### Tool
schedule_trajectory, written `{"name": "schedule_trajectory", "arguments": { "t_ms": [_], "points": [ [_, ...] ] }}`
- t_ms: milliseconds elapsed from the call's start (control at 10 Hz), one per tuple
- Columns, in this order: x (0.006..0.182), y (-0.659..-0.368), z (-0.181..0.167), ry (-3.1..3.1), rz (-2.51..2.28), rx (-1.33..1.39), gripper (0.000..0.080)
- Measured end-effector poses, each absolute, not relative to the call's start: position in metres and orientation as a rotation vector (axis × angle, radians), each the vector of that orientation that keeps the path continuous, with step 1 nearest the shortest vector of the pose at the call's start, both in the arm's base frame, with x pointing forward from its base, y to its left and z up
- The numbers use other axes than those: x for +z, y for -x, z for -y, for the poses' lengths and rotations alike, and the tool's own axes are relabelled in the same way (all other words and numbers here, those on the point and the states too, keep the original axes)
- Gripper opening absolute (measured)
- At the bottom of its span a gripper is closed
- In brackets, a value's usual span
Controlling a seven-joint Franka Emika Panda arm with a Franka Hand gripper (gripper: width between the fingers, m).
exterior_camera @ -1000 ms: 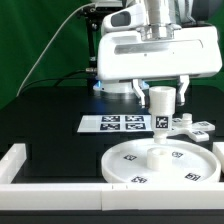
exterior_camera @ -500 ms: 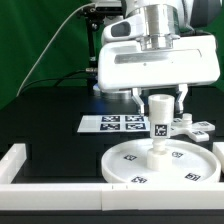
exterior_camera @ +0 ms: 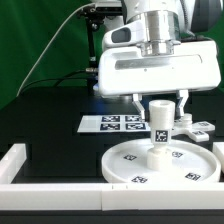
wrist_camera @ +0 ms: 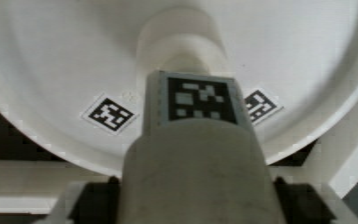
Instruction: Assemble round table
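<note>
The large white round disc (exterior_camera: 160, 163) lies flat on the black table, tags on its face. The short cylindrical leg (exterior_camera: 160, 122) stands upright over the disc's central hub, its lower end at the hub. My gripper (exterior_camera: 160, 104) is shut on the leg's upper part, one finger on each side. In the wrist view the leg (wrist_camera: 197, 150) fills the middle, a tag on it, with the disc (wrist_camera: 87, 70) behind and the dark pads (wrist_camera: 105, 200) pressed against its sides. The small cross-shaped foot (exterior_camera: 193, 126) lies behind the disc at the exterior view's right.
The marker board (exterior_camera: 116, 123) lies behind the disc. White border rails (exterior_camera: 40, 188) run along the front and the exterior view's left. The arm's white body (exterior_camera: 160, 65) hangs above the disc.
The gripper has moved with the leg straight down, over the disc's hub.
</note>
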State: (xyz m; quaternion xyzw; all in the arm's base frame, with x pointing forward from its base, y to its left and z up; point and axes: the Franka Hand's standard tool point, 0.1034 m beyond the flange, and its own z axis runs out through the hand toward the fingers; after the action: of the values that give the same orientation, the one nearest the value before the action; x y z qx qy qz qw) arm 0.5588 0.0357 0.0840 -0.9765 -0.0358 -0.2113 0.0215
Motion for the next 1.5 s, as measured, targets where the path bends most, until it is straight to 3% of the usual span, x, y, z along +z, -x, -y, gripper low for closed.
{"name": "schedule_trajectory", "arguments": {
  "t_ms": [200,600,800,900,1100,1500],
  "points": [
    [0.075,-0.556,-0.035,3.03,0.108,-0.641,0.0406],
    [0.075,-0.562,-0.033,3.027,0.103,-0.757,0.0406],
    [0.074,-0.562,-0.033,3.027,0.103,-0.755,0.0596],
    [0.073,-0.56,-0.035,3.029,0.105,-0.702,0.0596],
    [0.089,-0.562,-0.038,3.037,0.125,-0.616,0.0646],
    [0.085,-0.561,-0.034,3.034,0.098,-0.189,0.0649]
  ]
}}
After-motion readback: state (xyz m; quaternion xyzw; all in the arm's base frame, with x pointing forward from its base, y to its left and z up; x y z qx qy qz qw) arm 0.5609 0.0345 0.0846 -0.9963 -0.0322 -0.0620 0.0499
